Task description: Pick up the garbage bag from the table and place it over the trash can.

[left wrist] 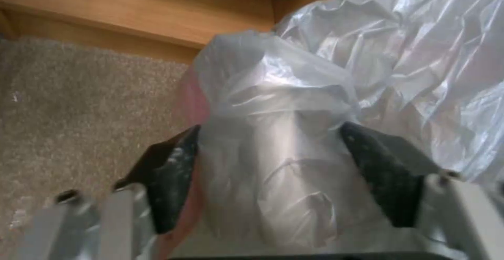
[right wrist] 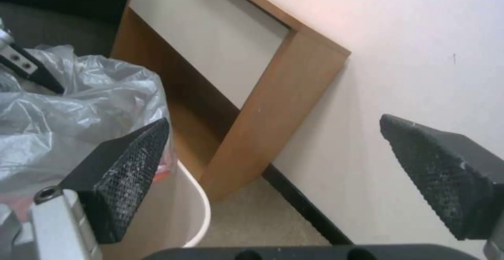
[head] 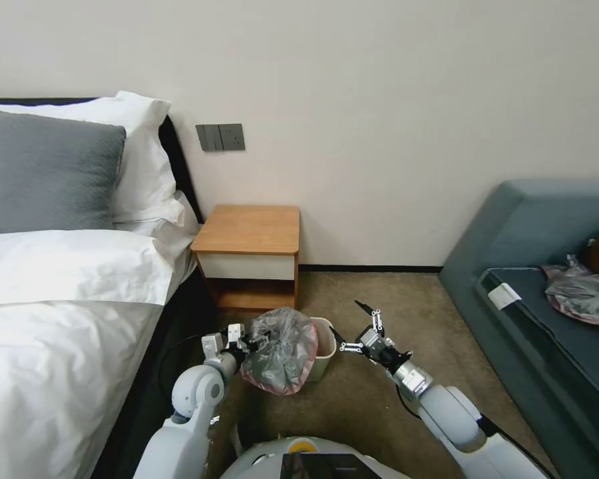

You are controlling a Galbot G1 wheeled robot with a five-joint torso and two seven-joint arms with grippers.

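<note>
The crumpled grey garbage bag [head: 283, 349] with its pink rim hangs over the left side of the cream trash can [head: 325, 346], which stands on the carpet in front of the table [head: 249, 229]. My left gripper [head: 254, 344] is closing on the bag's left side. In the left wrist view the bag [left wrist: 294, 134] is bunched between the black fingers [left wrist: 168, 181]. Just right of the can, my right gripper [head: 351, 326] stands open and holds nothing. Its wrist view shows the gripper [right wrist: 283, 165] wide open, beside the can's rim [right wrist: 198, 212] and the bag [right wrist: 68, 126].
A bed [head: 53, 313] with white sheets fills the left. A blue-grey sofa [head: 532, 266] stands at the right, with another grey-pink bag [head: 582, 293] lying on it. Carpet floor [head: 353, 399] lies open between them, and the wall is close behind the table.
</note>
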